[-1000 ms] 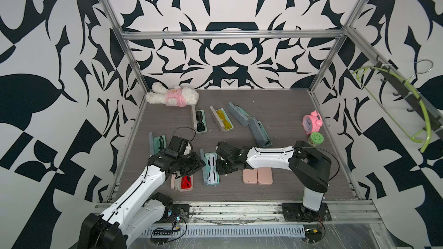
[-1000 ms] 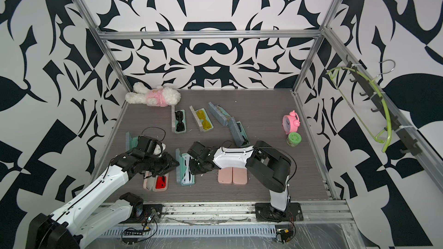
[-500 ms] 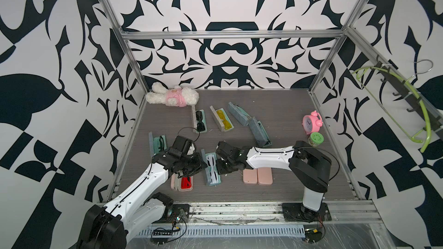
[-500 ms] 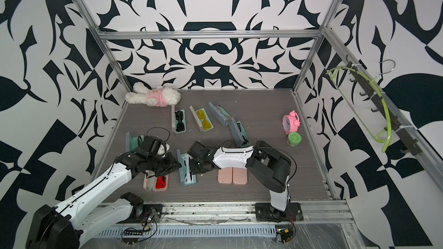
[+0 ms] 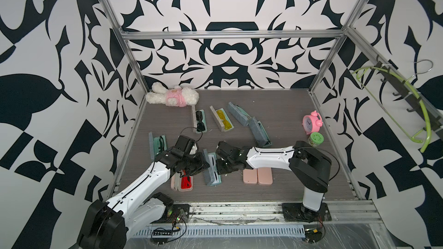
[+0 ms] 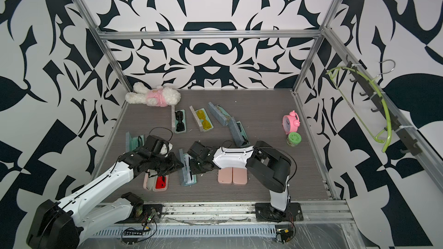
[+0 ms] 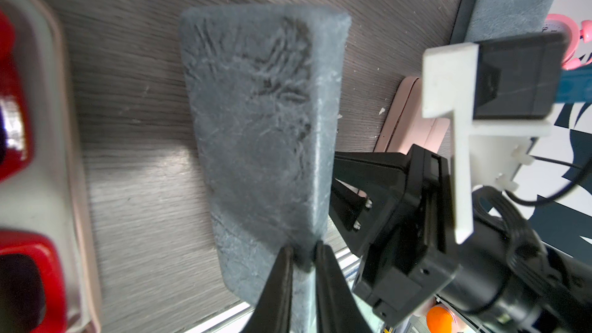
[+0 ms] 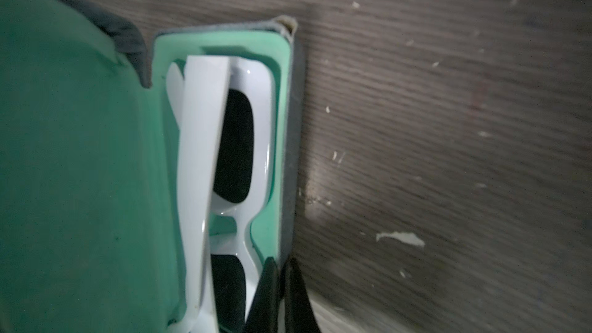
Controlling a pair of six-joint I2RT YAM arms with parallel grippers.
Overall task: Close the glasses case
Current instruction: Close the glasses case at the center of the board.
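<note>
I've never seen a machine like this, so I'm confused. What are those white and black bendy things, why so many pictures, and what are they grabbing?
They are two robot arms standing by a table. Two pictures look down from above; two close-ups come from little cameras on the arms' wrists. On the table lie other glasses cases, a plush bunny and a pink clock. Between the arms sits an open grey glasses case with white sunglasses inside. The left tool pinches its lid; the right tool pinches the wall of its bottom half.

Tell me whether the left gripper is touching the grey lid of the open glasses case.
Touching. In the left wrist view, the left gripper pinches the edge of the grey lid, with no gap.
</note>
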